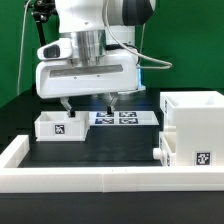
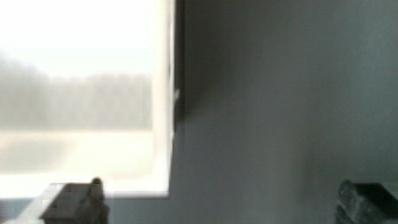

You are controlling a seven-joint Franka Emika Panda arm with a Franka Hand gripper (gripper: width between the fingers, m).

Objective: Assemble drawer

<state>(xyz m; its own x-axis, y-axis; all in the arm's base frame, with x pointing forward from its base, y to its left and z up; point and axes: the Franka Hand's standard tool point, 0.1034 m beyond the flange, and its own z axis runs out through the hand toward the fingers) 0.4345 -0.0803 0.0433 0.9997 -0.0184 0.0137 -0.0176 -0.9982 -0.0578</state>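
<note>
The tall hollow white housing stands at the exterior view's right, with a tag on its front. A small knob sticks out low on its left side, apparently a tray set in it. A second small white tray with a tag sits apart at the left. My gripper hangs open and empty just above the table, right of that tray. In the wrist view my gripper is open over dark table, with its fingers wide apart. A blurred white surface lies beside one finger; I cannot tell which part it is.
The marker board lies flat on the table behind the gripper's finger on the exterior view's right. A long low white wall edges the table's front and left side. A green backdrop stands behind the arm.
</note>
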